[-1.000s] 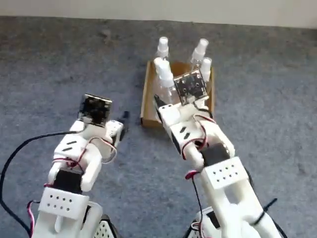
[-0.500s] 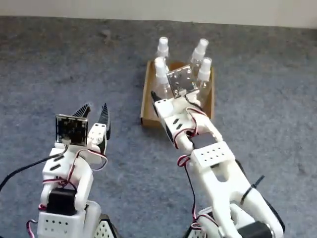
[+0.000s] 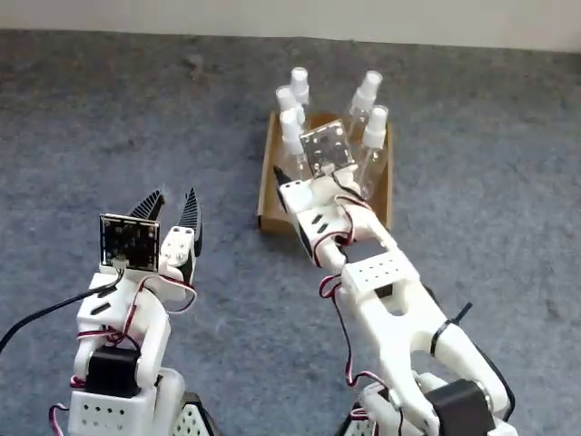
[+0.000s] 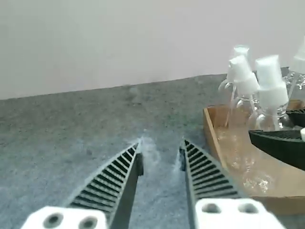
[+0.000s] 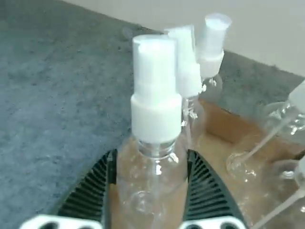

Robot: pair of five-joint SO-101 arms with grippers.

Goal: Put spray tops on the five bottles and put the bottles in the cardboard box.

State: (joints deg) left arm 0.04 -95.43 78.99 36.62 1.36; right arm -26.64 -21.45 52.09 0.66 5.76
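left gripper (image 3: pixel 172 196): jaws only a little apart, nothing between them; up off the carpet (image 3: pixel 109 109), well left of the box
right gripper (image 5: pixel 151 156): closed on a bottle, one jaw against each side of its clear body
held bottle (image 5: pixel 151 179): upright, white spray top (image 5: pixel 155 95) on; over the near-left part of the box; can't tell if its base touches the box floor
box (image 3: pixel 266 186): open cardboard tray on the carpet, ahead of the right arm
other bottles (image 3: pixel 375 136): four, all with white spray tops; two close behind the held one on the box's left side, two on the right side, tilted
far pair: tops show past the box's far edge in the high view; can't tell if their bases are inside the box
left wrist view: box wall (image 4: pixel 212 136) off to one side of the jaws, bottles standing at it, a dark finger of the right gripper beside them
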